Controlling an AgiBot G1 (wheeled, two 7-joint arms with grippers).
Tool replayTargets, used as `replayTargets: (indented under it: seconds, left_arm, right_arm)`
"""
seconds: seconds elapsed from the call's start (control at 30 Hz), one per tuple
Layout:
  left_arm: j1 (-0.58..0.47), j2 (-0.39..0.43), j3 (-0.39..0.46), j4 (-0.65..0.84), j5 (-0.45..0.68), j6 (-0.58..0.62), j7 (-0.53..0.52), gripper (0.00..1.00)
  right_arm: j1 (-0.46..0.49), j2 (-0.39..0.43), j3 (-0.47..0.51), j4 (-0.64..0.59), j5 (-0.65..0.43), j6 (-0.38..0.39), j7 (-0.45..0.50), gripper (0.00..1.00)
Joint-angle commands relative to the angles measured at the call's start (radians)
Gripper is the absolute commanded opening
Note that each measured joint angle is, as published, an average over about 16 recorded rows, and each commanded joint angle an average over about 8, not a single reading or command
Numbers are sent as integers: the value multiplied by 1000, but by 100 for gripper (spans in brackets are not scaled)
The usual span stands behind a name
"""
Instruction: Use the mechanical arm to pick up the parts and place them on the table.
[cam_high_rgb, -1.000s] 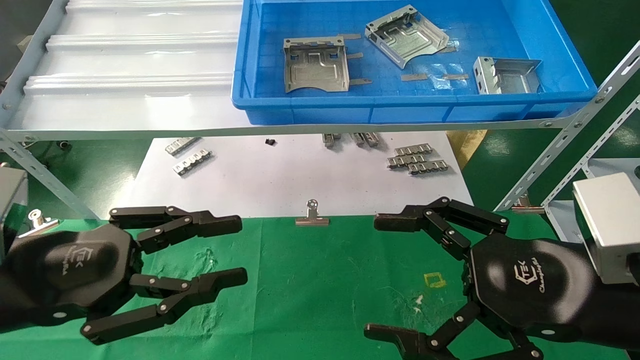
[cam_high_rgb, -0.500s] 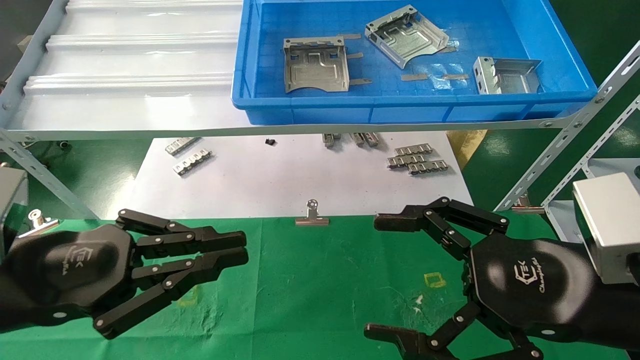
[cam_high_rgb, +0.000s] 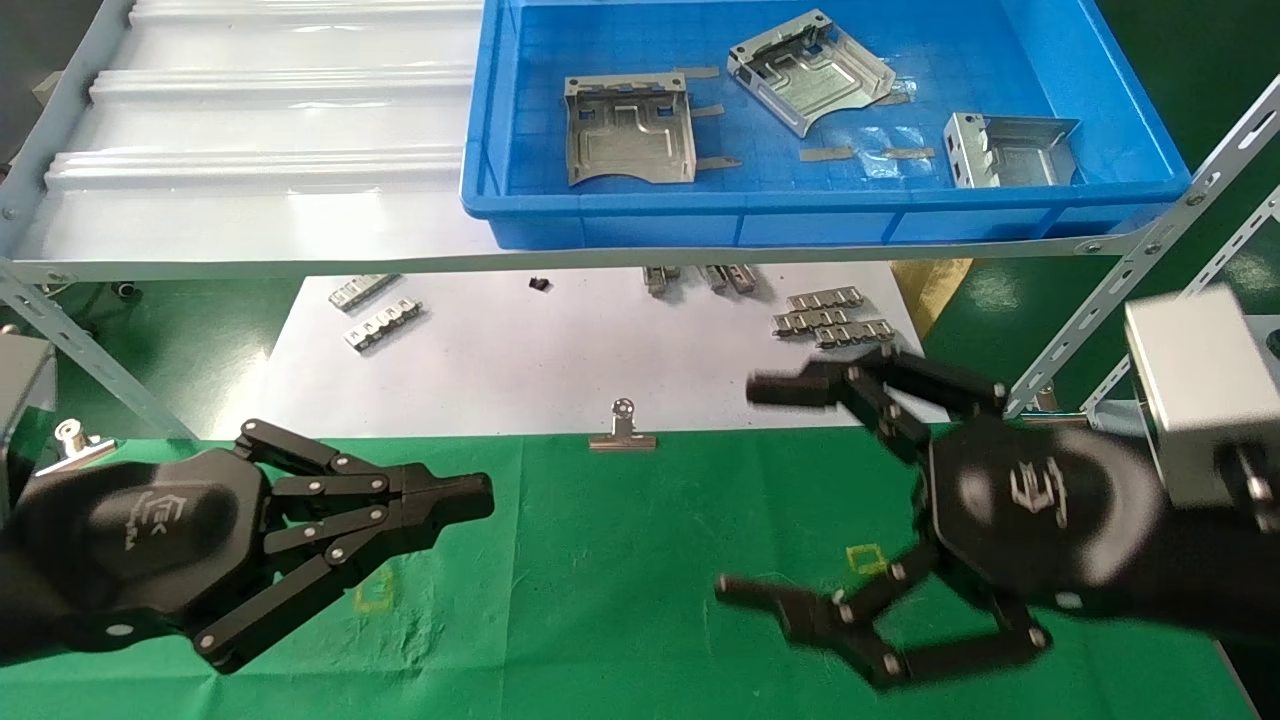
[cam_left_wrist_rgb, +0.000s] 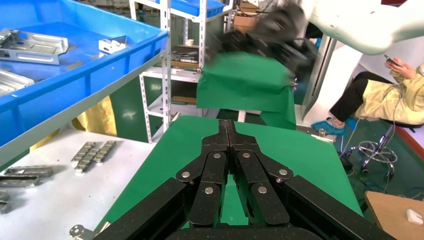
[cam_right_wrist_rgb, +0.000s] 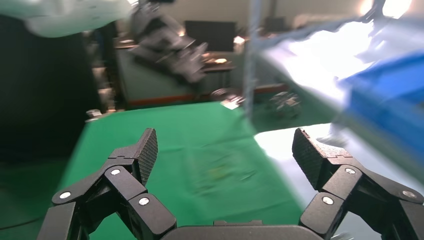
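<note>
We have two hands made of black metal. Our left gripper (cam_high_rgb: 485, 497) has a round black palm with a small white logo on it. Our right gripper (cam_high_rgb: 745, 490) has the same white logo on its shiny black palm. Each finger is built from flat black bars joined like little links. Small silver screws sit at every joint, like shiny dots. The fingertips (cam_right_wrist_rgb: 148, 146) have bumpy black pads. A silver box camera (cam_high_rgb: 1190, 395) sits on the right wrist, at about three o'clock in the head view. The right arm's shell (cam_left_wrist_rgb: 370, 22) farther up is smooth and white.
</note>
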Motion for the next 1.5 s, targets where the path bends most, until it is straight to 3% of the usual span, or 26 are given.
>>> replayTargets:
  seconds: [0.03,0.1,0.13,0.37,0.4,0.63,0.67,0.9,0.93,1.2,1.5]
  left_arm:
    - [0,0,0,0,0,0,0,0]
    - [0,0,0,0,0,0,0,0]
    - [0,0,0,0,0,0,0,5]
    - [0,0,0,0,0,0,0,93]
    - [0,0,0,0,0,0,0,100]
    - [0,0,0,0,0,0,0,100]
    - [0,0,0,0,0,0,0,100]
    - [0,0,0,0,0,0,0,100]
    - [0,0,0,0,0,0,0,100]
    - [0,0,0,0,0,0,0,100]
    - [0,0,0,0,0,0,0,100]
  right_arm:
    - [57,-17,-4,-7,-31,23,1,100]
    - [130,-59,-24,-60,-89,64,3,100]
    - [167,-83,-35,-93,-122,90,3,100]
    - [372,-242,-105,-352,-325,293,-8,100]
    - [395,-263,-114,-390,-349,318,-12,100]
    - [543,-396,-175,-654,-493,475,-50,99]
    - [561,-413,-183,-689,-509,489,-58,92]
    - [666,-513,-226,-911,-579,527,-126,6]
    - [678,-524,-231,-939,-586,530,-134,0]
    - [748,-585,-261,-1100,-632,557,-159,0]
    - [765,-641,-265,-1175,-639,613,-151,0]
